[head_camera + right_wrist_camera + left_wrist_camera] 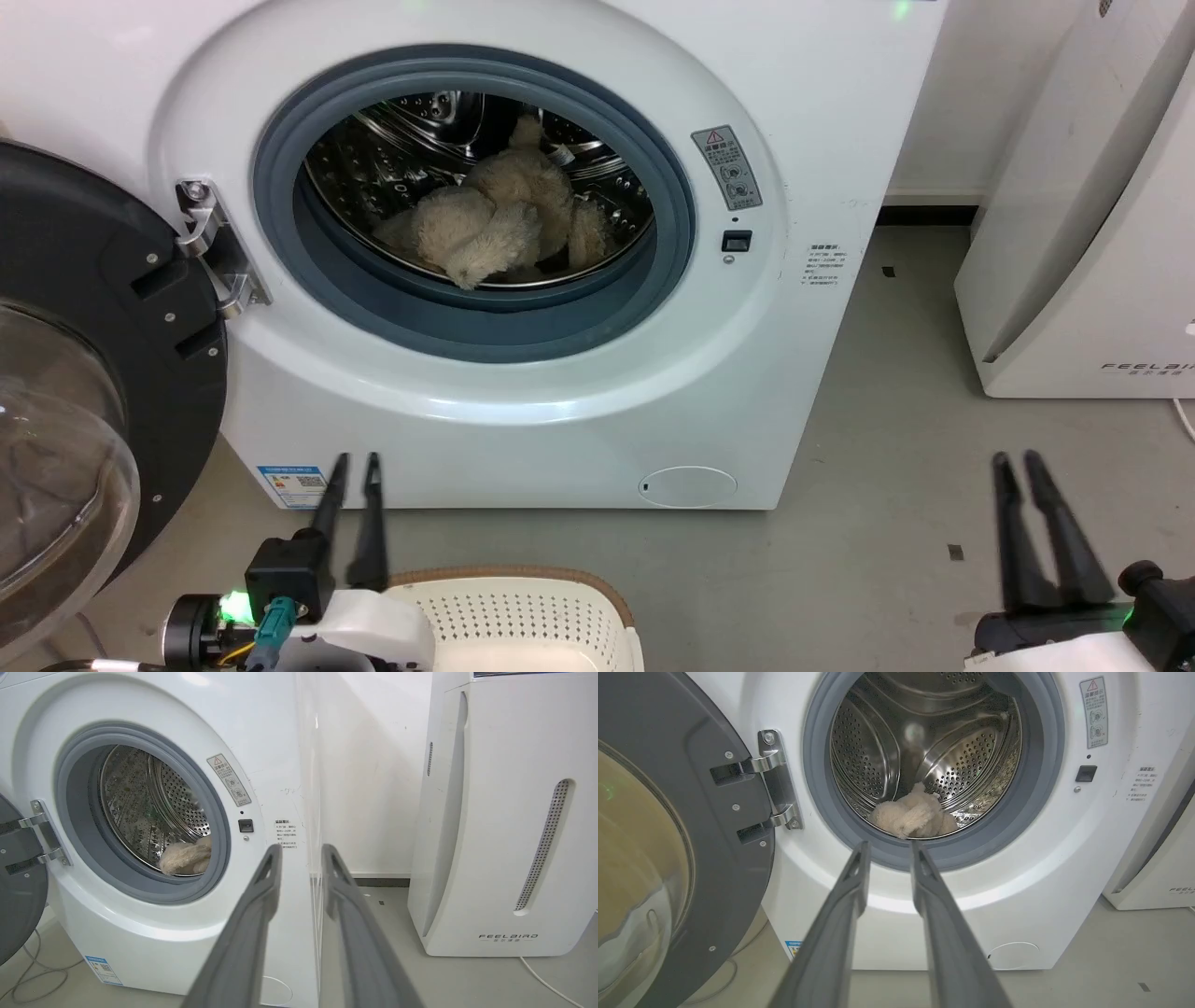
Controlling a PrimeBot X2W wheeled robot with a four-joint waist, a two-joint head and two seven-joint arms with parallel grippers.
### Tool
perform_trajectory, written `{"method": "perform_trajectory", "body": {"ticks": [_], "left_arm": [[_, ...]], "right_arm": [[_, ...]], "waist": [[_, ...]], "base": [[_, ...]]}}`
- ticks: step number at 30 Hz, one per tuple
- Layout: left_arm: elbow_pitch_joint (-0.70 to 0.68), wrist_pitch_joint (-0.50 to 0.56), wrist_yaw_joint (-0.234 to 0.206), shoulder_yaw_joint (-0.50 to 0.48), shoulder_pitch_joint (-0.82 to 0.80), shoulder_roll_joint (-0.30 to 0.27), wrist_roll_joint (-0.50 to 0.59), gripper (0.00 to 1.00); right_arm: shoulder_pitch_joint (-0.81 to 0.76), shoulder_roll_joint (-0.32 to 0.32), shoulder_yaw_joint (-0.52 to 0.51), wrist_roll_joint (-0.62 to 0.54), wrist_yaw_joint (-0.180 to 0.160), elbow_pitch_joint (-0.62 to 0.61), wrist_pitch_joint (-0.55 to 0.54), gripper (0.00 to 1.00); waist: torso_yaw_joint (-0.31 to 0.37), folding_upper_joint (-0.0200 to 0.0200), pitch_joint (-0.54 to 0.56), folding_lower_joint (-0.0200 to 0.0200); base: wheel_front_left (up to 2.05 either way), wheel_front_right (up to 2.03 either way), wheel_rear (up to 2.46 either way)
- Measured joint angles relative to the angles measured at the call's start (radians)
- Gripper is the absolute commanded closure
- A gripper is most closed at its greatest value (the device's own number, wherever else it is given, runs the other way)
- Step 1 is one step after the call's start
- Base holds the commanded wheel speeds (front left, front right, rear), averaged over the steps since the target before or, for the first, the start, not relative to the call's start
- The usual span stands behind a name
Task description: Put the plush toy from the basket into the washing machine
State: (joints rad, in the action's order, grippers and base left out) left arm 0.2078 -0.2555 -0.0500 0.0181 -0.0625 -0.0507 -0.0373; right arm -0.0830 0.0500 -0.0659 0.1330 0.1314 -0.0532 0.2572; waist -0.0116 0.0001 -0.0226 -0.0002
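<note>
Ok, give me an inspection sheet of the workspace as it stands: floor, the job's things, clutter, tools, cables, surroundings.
Surface: grey floor, a few small dark specks.
Job's things: plush toy lies in the drum of the washing machine; door hangs open; basket on the floor, its visible part holds nothing.
Clutter: nothing seen.
Tools: left tool and right tool both open, holding nothing.
Cables: grey cable on the floor by the door; white cord beside the white appliance.
Surroundings: white appliance right of the machine, white wall behind.
</note>
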Motion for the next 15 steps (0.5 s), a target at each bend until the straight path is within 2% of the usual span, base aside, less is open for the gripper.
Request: {"method": "perform_trajectory", "body": {"ticks": [15], "left_arm": [[-0.015, 0.026, 0.001, -0.001, 0.0, 0.0, 0.0, 1.0]], "right_arm": [[0.0, 0.0, 0.006, -0.005, 0.0, 0.003, -0.024, 1.0]], "waist": [[0.001, 0.0, 0.002, 0.0001]], "base": [[0.0, 0.0, 0.0]]}}
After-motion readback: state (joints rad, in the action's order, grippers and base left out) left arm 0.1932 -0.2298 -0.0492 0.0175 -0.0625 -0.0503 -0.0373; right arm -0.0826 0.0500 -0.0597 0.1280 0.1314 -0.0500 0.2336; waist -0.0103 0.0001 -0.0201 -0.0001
